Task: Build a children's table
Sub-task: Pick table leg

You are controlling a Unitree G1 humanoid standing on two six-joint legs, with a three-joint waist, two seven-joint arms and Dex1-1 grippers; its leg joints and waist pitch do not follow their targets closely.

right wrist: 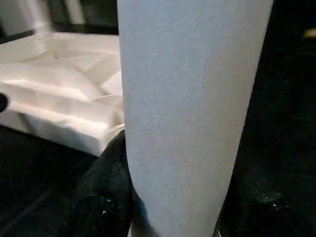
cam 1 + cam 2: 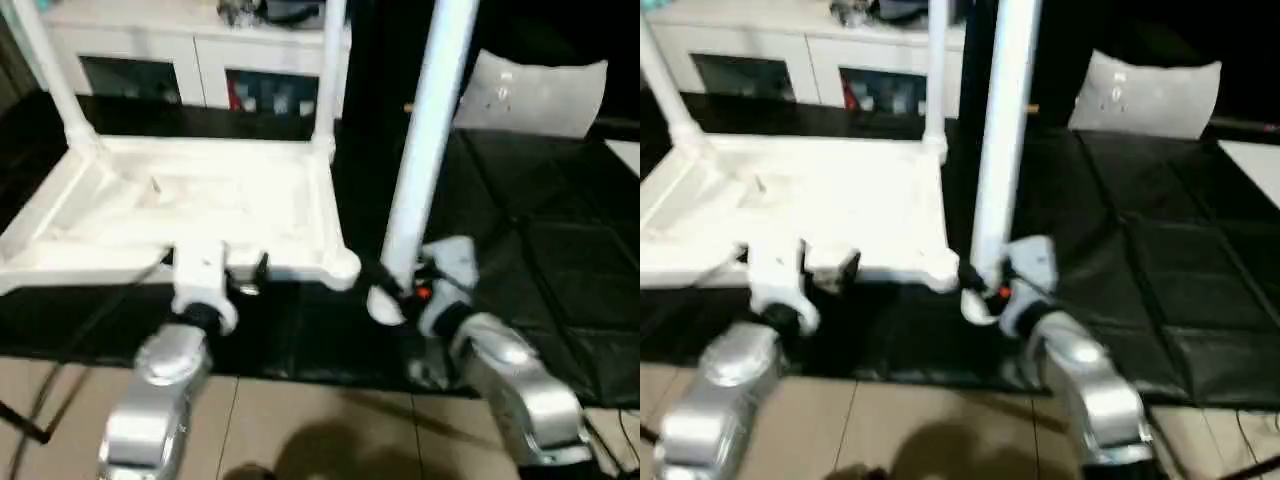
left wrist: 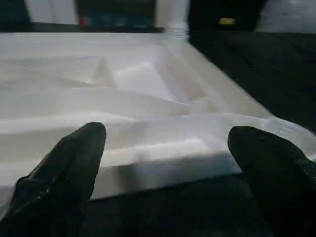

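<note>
Leg (image 2: 425, 150) is held upright by right gripper (image 2: 400, 290) beside inverted tabletop (image 2: 200, 210); left gripper (image 3: 165, 163) spread wide at tabletop's near edge.

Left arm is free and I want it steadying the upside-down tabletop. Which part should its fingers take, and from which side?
Take the near edge wall of the tabletop, coming in level from the robot's side. That rim stands up as a thin straight wall, and the open left gripper already faces it. Stay left of the near right corner socket, where the leg in the right gripper seems headed.
</note>
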